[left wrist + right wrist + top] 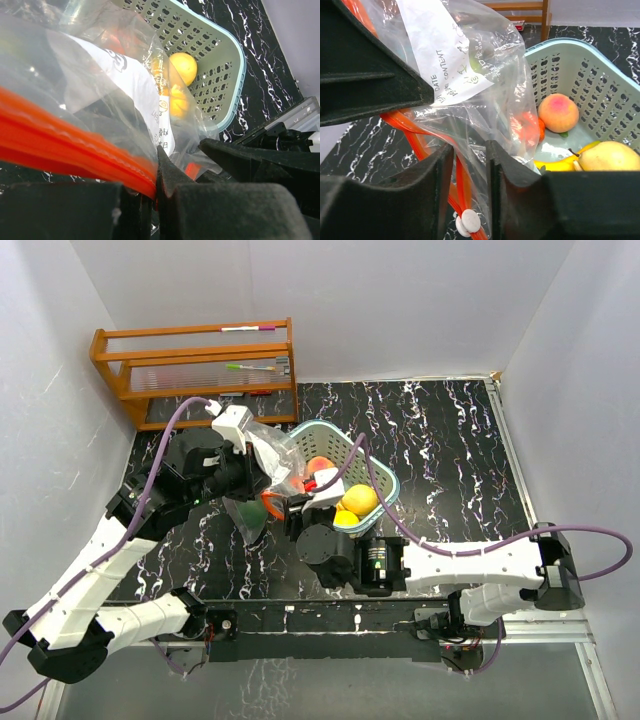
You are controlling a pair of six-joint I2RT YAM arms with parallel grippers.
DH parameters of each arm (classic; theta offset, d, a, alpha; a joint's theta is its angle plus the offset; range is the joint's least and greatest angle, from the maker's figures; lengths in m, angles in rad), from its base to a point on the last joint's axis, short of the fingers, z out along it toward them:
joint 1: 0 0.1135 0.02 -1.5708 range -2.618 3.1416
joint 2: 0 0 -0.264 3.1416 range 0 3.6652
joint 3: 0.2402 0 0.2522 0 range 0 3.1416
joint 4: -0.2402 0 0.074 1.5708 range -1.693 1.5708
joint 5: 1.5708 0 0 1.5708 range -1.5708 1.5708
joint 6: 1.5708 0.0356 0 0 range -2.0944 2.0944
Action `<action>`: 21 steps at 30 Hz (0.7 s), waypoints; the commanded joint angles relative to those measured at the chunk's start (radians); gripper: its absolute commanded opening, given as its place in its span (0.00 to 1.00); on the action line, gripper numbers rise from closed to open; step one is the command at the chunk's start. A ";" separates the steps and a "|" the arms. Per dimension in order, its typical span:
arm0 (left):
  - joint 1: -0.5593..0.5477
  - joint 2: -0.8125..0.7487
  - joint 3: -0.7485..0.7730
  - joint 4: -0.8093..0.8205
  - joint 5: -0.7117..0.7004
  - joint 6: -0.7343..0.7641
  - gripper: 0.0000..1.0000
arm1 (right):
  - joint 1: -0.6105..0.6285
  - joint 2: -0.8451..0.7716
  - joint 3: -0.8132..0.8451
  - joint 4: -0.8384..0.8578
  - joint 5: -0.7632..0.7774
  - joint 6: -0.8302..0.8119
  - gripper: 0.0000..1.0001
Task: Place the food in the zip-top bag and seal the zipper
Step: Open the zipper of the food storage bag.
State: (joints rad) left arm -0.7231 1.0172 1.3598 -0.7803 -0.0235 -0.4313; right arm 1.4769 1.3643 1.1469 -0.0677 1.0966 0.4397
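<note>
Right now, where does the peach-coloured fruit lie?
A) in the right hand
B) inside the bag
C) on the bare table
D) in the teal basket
D: the peach lies in the teal basket, beside the yellow pear, outside the bag.

Bag (485, 65): thin clear plastic, crinkled and shiny, with a white paper-like label on it, as far as I see.
Zipper (60, 145): smooth orange plastic.
Basket (600, 70): pale teal plastic, matt, perforated.
Peach (558, 112): plastic — soft gloss.
Table (440, 430): black marble-look, white-veined, slight sheen.
Rack (190, 335): orange-brown wood.
Right gripper (469, 165): matt black — I'd say faintly grainy.
</note>
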 commanded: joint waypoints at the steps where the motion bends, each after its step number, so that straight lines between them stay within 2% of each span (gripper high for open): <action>1: 0.002 -0.027 -0.001 0.019 0.047 -0.017 0.00 | -0.014 0.014 0.009 0.011 0.023 -0.032 0.40; 6: 0.002 -0.025 -0.005 0.037 0.069 -0.025 0.00 | -0.014 0.067 0.043 0.030 0.024 -0.068 0.58; 12: 0.003 -0.026 -0.020 0.054 0.089 -0.031 0.00 | -0.015 0.088 0.050 0.087 0.045 -0.115 0.59; 13: 0.003 -0.028 -0.023 0.056 0.090 -0.030 0.00 | -0.015 0.083 0.044 0.098 0.051 -0.115 0.57; 17: 0.002 -0.032 -0.030 0.056 0.092 -0.030 0.00 | -0.017 0.040 -0.006 0.148 0.073 -0.127 0.32; 21: 0.002 -0.041 -0.040 0.054 0.085 -0.021 0.00 | -0.018 -0.035 -0.078 0.189 0.086 -0.131 0.14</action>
State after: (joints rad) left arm -0.7219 1.0130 1.3357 -0.7315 0.0399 -0.4507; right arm 1.4677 1.4322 1.1198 0.0189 1.1183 0.3187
